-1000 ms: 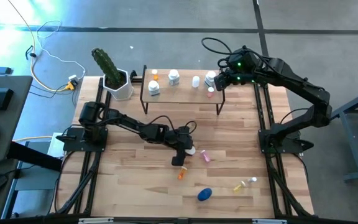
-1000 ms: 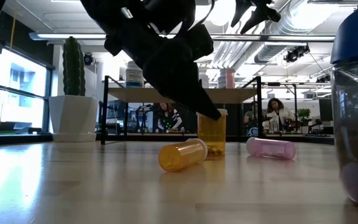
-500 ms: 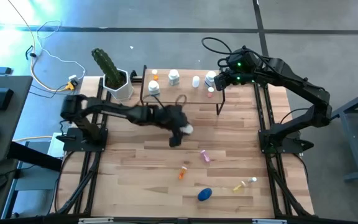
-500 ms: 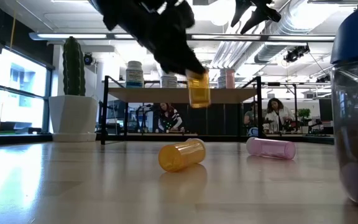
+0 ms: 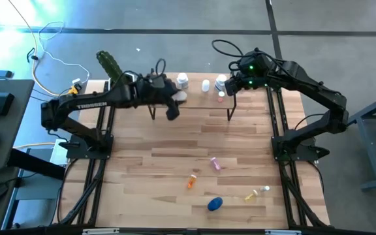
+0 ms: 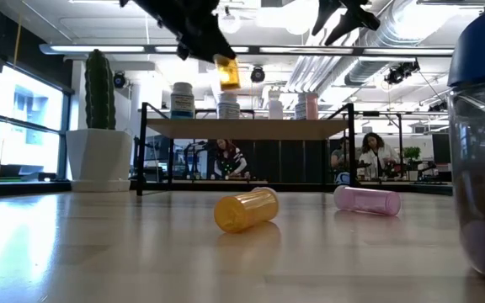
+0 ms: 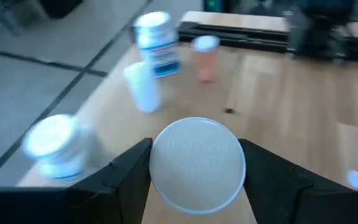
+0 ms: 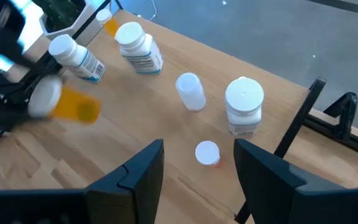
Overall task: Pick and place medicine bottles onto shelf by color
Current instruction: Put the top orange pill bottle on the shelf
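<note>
Left gripper point(image 5: 173, 103) pinching orange bottle point(image 6: 228, 73) above shelf point(image 5: 194, 99), long axis near upright, slightly tilted; label unreadable. Right gripper point(image 8: 194, 180) spread.

Translucent glossy plastic orange bottle point(image 6: 244, 210), pale smooth wooden shelf point(image 6: 251, 129) top, black metal legs.

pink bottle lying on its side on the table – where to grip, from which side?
Grip the small translucent pink bottle across the middle of its cylindrical body, coming straight down from above. It lies flat with its long axis roughly along the table's depth, so set the fingers to either side of it; the wooden tabletop around it looks bare.
</note>
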Motion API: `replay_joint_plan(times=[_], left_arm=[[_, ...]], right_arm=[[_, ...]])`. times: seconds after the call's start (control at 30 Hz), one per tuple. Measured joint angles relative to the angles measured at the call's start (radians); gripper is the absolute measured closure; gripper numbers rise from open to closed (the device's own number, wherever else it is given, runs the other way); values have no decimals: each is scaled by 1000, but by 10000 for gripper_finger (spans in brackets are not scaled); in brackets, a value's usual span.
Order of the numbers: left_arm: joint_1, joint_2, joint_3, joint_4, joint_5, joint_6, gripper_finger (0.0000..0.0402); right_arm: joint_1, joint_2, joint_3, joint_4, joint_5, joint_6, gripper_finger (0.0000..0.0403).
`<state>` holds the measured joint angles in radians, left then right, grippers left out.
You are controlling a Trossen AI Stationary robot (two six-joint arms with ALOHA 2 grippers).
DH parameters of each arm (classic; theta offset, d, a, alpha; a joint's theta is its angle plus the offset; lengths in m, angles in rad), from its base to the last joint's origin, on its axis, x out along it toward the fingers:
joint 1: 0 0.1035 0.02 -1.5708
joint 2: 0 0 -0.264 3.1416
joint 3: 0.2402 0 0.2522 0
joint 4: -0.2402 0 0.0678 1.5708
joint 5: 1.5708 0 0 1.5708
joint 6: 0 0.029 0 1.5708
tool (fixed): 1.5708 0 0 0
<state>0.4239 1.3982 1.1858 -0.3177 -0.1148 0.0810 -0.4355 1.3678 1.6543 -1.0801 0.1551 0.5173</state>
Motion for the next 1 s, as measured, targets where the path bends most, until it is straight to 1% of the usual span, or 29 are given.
replay_joint_plan(times=[0.13,0.23,0.6,0.7,0.93,1.0], left_arm=[[50,11,0,-7,-3,-36,194],[67,37,0,-26,-2,-52,194],[65,82,0,-45,-9,-58,194],[65,95,0,-68,-32,-60,194],[65,96,1,-75,-44,-60,194],[65,96,1,-75,-44,-54,194]], right_arm=[[0,0,0,-1,-8,-2,217],[0,0,0,-1,-8,-10,217],[0,0,0,-3,-8,-27,217],[0,0,0,-4,-12,-28,217],[1,0,0,-38,-81,-15,217],[13,0,0,-52,-85,4,217]])
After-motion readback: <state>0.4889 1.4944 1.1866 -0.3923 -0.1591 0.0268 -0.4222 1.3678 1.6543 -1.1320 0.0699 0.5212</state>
